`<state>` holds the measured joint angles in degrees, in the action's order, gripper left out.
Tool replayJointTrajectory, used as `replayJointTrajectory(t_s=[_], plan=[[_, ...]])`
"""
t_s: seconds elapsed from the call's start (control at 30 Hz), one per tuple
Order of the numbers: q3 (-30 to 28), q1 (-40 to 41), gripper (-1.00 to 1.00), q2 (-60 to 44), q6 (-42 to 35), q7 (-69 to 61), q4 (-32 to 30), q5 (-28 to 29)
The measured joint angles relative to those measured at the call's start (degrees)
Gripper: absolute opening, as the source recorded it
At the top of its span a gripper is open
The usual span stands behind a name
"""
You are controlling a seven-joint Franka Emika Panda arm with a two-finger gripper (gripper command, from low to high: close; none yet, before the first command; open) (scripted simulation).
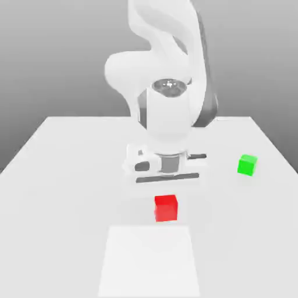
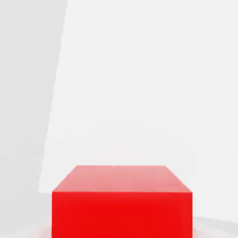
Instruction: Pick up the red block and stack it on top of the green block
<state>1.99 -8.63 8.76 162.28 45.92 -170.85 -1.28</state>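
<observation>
pale tabletop, grey gradient wall behind

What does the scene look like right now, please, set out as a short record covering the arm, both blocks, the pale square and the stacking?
arm: white, reaching down over the table
gripper: shut on the red block
red block: in front of the white square when seen from the hand view
green block: on the table, towards the exterior view's right
pale square: flat, near the exterior view's bottom edge
stacking: not done; the blocks are apart
</observation>
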Motion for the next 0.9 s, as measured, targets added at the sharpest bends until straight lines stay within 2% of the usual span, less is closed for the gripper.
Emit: replayJointTrajectory(t_s=[0.57,0.9], plan=[[27.2,-26.2,-1.0,8.3,-8.9,41.2,2.7,-17.8],[43.5,-39.7,-1.0,10.0,-11.5,65.0,4.0,-26.5]])
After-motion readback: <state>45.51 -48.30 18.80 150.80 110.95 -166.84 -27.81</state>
